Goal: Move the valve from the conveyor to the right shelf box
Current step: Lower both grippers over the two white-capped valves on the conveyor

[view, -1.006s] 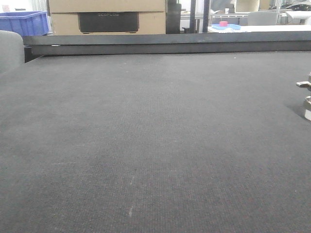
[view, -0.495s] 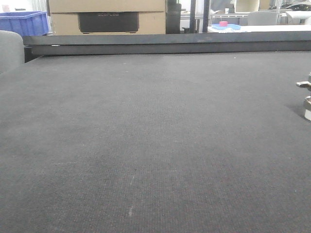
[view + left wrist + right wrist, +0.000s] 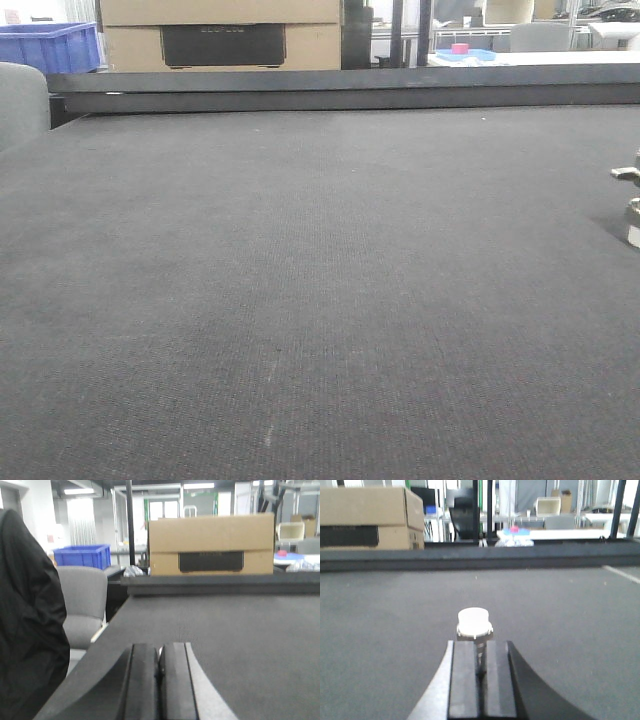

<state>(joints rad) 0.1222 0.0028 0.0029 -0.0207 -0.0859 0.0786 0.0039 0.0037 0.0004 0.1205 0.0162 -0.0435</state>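
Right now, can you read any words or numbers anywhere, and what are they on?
"ECOFLOW", faint, barely readable: on the black panel of the cardboard box.
Small label on the box's side, right wrist view: too blurred to read.
No other text shows.
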